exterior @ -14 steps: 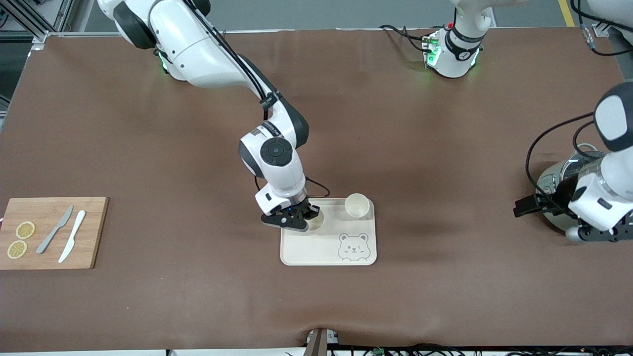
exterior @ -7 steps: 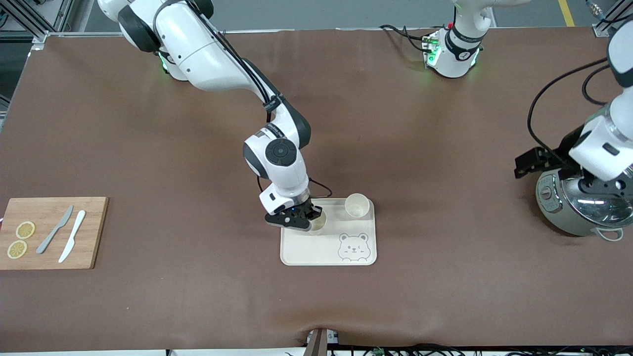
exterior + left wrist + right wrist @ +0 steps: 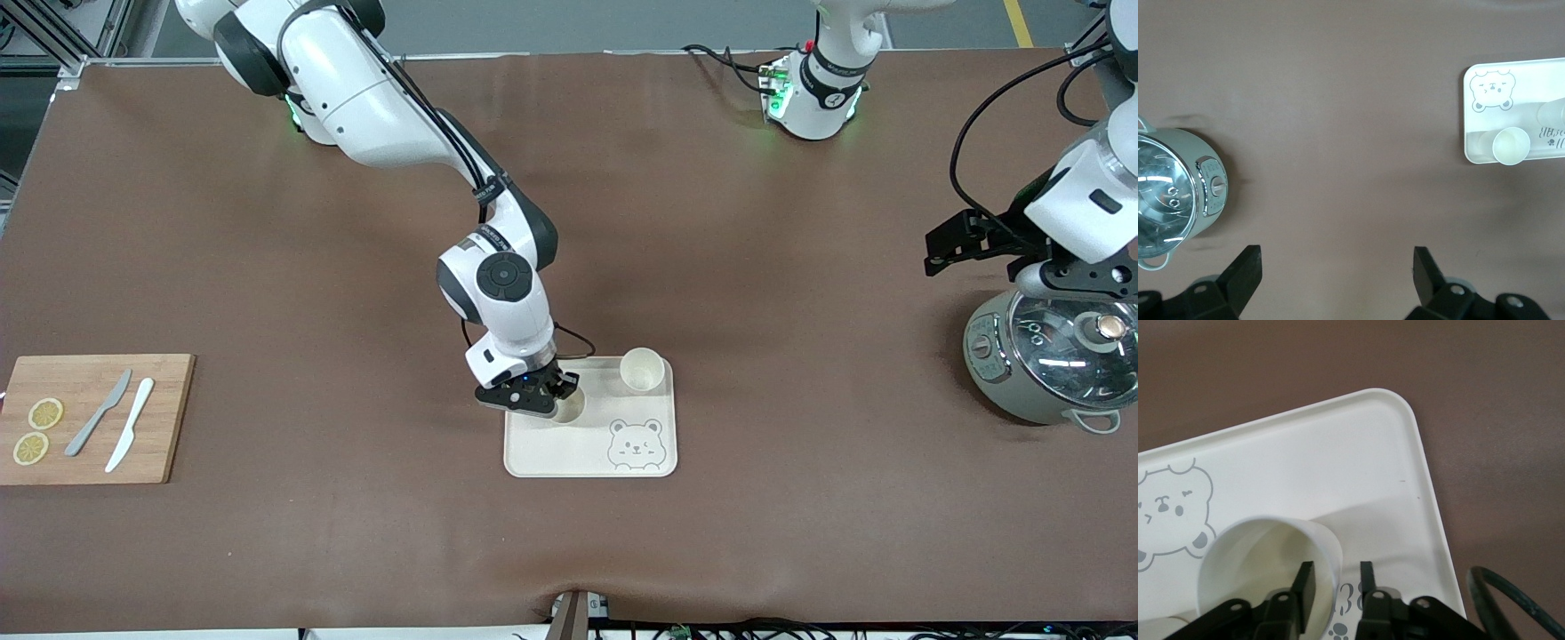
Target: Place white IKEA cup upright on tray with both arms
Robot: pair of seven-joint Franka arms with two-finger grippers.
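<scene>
The right claw (image 3: 553,397) is releasing the rim of a cup (image 3: 1265,570) standing upright on the tray (image 3: 560,453) (a second cup (image 3: 642,369) is standing nearby on it). The left claw (image 3: 1336,267), fingers spread apart, is hovering over the bench (image 3: 800,267) beside a cooker (image 3: 1049,364).

Two cups (image 3: 642,368) (image 3: 570,403) on one tray (image 3: 569,453) — two knives (image 3: 98,412) (image 3: 130,424), two lemon slices (image 3: 45,413) (image 3: 30,448), one cutting board (image 3: 164,418) — one cooker (image 3: 1036,360).
</scene>
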